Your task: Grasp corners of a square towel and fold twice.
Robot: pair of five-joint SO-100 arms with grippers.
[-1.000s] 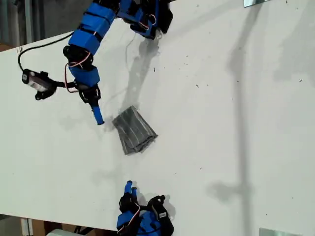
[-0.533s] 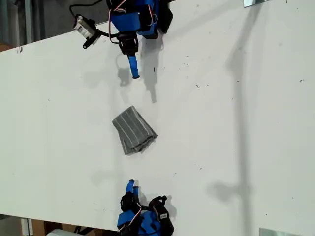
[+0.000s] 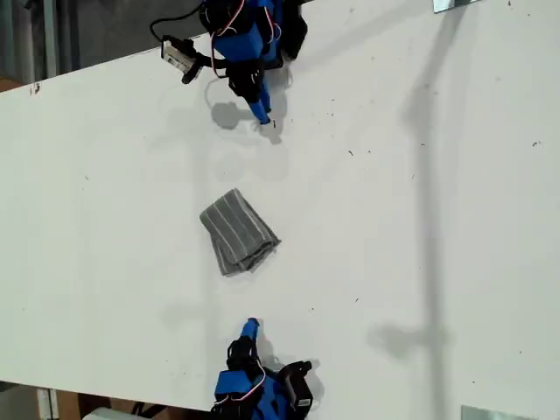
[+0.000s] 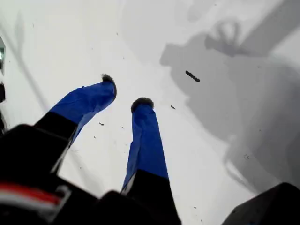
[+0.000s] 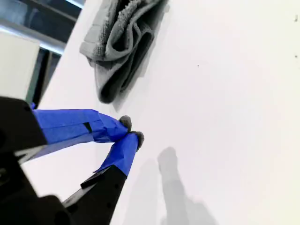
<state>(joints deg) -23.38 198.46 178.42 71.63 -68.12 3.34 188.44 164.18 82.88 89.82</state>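
The grey pinstriped towel [image 3: 238,231] lies folded into a small bundle in the middle of the white table, with no gripper touching it. Its layered open end [image 5: 117,51] faces my second gripper [image 5: 131,129], which is shut with its tips touching and holds nothing. That gripper [image 3: 251,327] sits near the exterior view's bottom edge, a short way from the towel. My first gripper [image 4: 125,92] is open over bare table, at the top of the exterior view [image 3: 260,112], well away from the towel. The towel's corners are lost in the folds.
The white table [image 3: 420,227] stretches wide to the exterior view's right, crossed by long shadows. The first arm's base and camera [image 3: 179,57] sit at the table's top edge in the exterior view. Metal brackets [image 3: 455,4] show at that view's right corners.
The first arm has pulled back from beside the towel to the exterior view's top and swung right. My second gripper shifted slightly right. The towel has not moved.
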